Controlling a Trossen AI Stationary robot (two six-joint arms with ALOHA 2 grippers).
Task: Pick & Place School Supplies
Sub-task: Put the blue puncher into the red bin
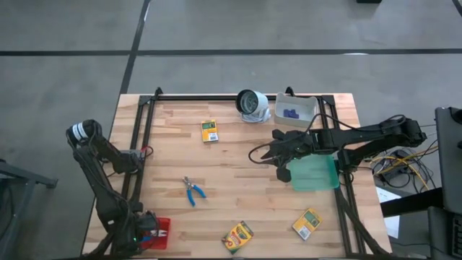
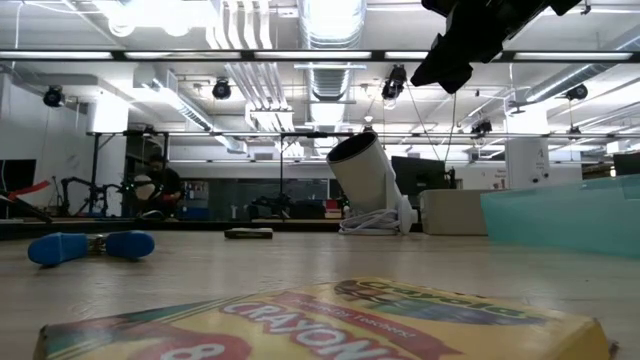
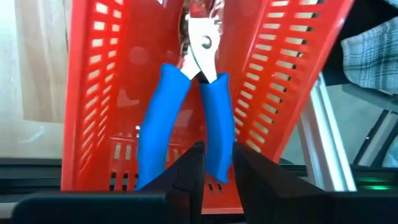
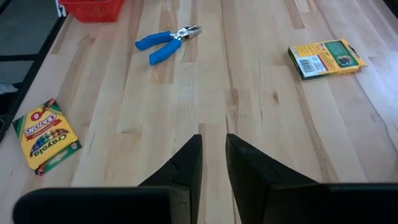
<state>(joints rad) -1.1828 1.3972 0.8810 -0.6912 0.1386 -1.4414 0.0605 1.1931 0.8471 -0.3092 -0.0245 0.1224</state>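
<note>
The left gripper (image 3: 214, 171) fingers, narrowly parted, flank one blue handle of the pliers (image 3: 186, 106) inside the red tray (image 3: 280, 81); contact cannot be told.

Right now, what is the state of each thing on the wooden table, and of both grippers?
Blue-handled pliers in the red slotted tray: lying inside, handles spread.
Second blue-handled pliers: lying on the table, untouched.
Three yellow-and-green crayon boxes: closed, lying flat.
White plastic bin: upright, purple pieces inside.
Left gripper: at the tray pliers' handle.
Right gripper: slightly open, empty.
</note>
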